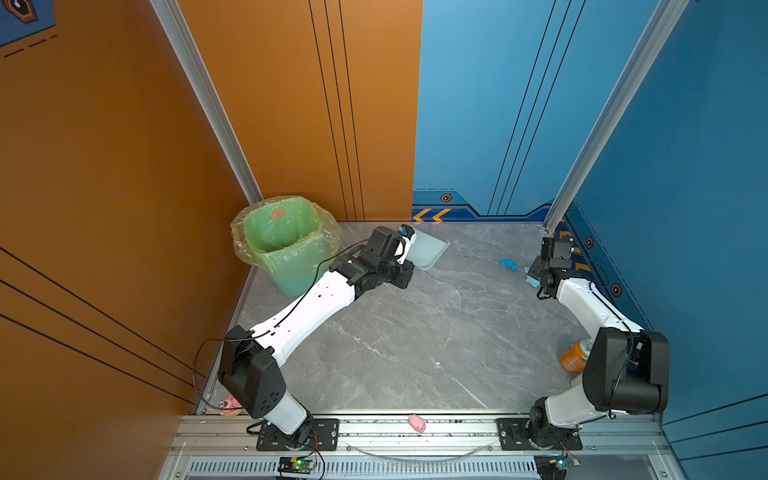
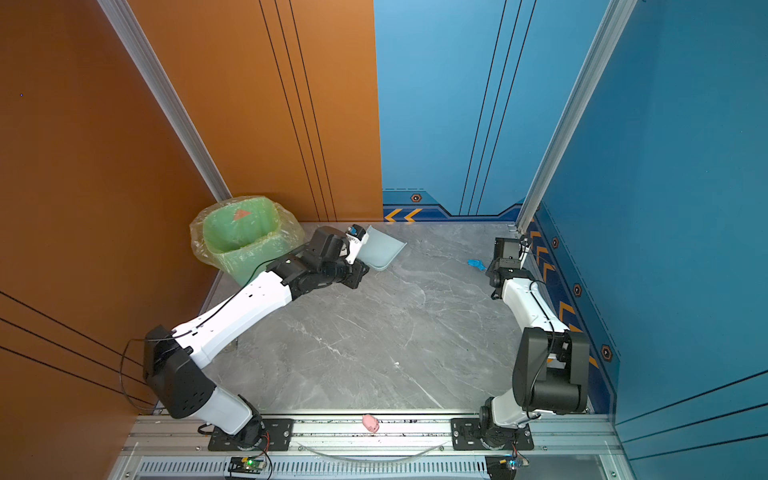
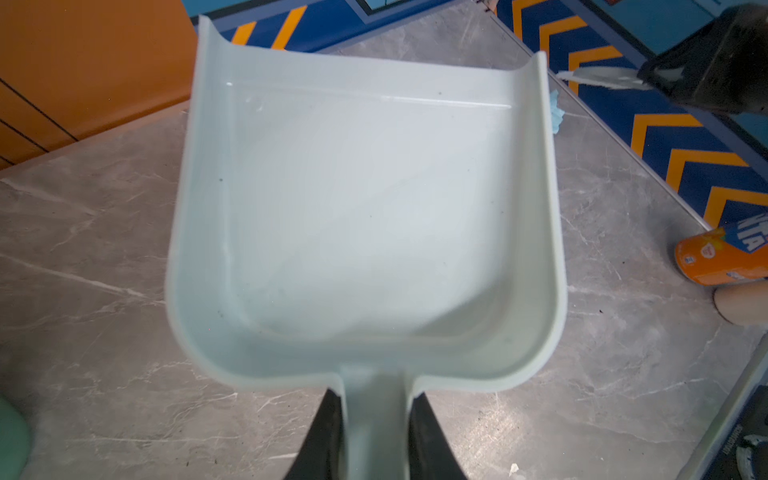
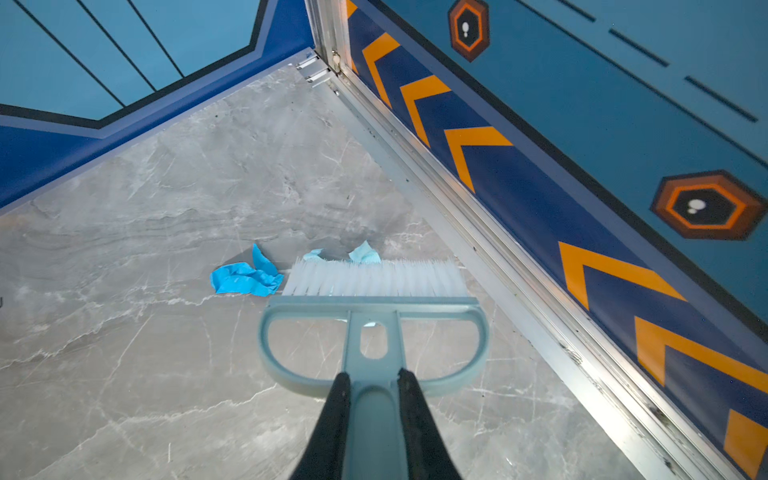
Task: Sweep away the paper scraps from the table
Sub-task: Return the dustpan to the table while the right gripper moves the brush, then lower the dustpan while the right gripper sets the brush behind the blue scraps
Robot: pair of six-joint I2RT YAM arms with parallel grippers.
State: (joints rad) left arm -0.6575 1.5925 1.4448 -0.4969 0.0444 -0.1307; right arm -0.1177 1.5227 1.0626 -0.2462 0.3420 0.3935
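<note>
On the grey marble table (image 1: pixel 415 340), near its far right corner, lies a crumpled blue paper scrap (image 1: pixel 508 263) (image 2: pixel 476 263) (image 4: pixel 245 278). A light blue scrap (image 4: pixel 365 252) sits just behind the bristles of the brush (image 4: pixel 374 286), which stand on the table beside the blue one. My right gripper (image 4: pixel 371 376) is shut on the brush handle. My left gripper (image 3: pixel 376 395) is shut on the handle of the pale dustpan (image 3: pixel 365 208) (image 1: pixel 428 251), which is empty and is held up near the middle of the back, right of the bin.
A green bin (image 1: pixel 282 249) lined with a clear bag stands at the far left corner, with an orange-red scrap (image 1: pixel 277 214) inside. An orange soda can (image 1: pixel 575 355) lies by the right wall. A pink pig toy (image 1: pixel 417 422) rests on the front rail.
</note>
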